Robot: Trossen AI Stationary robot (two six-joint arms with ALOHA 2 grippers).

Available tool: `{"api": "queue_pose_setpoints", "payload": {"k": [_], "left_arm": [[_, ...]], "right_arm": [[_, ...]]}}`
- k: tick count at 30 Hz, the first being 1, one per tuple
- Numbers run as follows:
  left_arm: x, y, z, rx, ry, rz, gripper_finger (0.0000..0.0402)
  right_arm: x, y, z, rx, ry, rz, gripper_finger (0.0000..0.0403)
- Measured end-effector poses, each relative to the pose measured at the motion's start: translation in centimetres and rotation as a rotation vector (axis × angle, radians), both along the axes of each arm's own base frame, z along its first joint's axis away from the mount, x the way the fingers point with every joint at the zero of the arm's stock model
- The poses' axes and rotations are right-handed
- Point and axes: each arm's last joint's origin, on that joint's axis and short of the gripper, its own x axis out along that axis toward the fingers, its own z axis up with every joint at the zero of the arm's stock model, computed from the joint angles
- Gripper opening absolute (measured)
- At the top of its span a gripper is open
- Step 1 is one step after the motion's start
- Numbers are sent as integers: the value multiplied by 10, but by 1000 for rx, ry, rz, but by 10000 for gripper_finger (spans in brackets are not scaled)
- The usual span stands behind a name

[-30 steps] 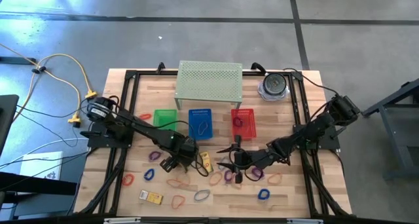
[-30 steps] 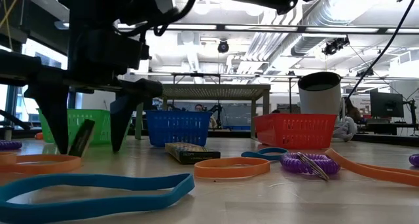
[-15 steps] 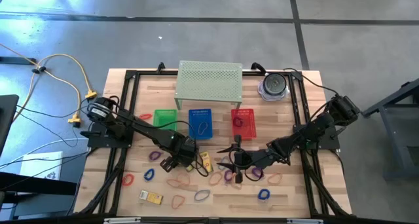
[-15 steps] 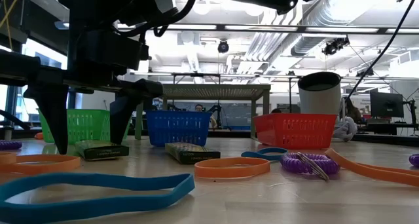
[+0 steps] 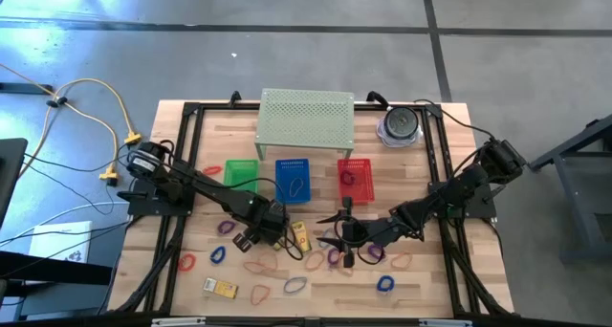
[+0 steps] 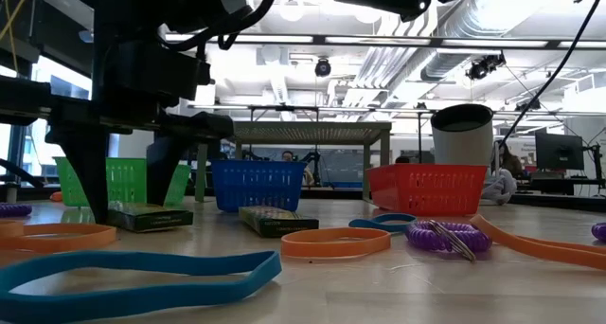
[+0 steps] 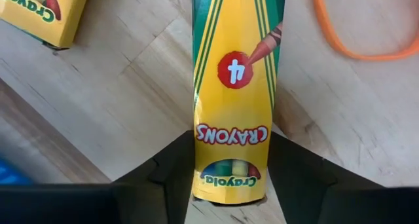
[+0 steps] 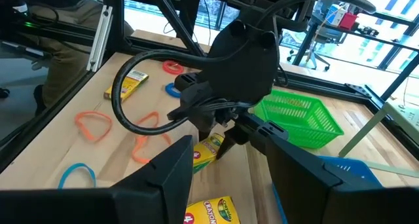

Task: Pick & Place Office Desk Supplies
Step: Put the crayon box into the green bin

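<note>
Left gripper (image 7: 229,185) has narrowed in the last second onto the flat yellow-and-green cardboard crayon packet (image 7: 232,86) at table centre — fingers touching both sides, grasp looks near-complete. Packet still flat on the wooden table (image 5: 421,289). Second crayon packet (image 5: 300,236) just beside at 10 o'clock, orange rubber-band loop (image 5: 265,267) at 2 — lift straight up. Right gripper (image 5: 341,233) waits unclenched, empty.
</note>
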Motion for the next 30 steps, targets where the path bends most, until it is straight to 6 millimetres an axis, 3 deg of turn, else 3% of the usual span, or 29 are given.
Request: {"api": "queue_pose_setpoints", "payload": {"k": [9, 16, 23, 30], "left_arm": [[-2, -6, 2, 36, -22, 2, 157], [-10, -17, 17, 156, -121, 6, 147], [-22, -29, 18, 173, -106, 181, 140], [-41, -27, 19, 183, 17, 472, 140]], "right_arm": [[0, 0, 0, 0, 0, 0, 183], [0, 0, 0, 0, 0, 0, 183], [0, 0, 0, 0, 1, 0, 183], [-1, 2, 0, 0, 2, 6, 183]]}}
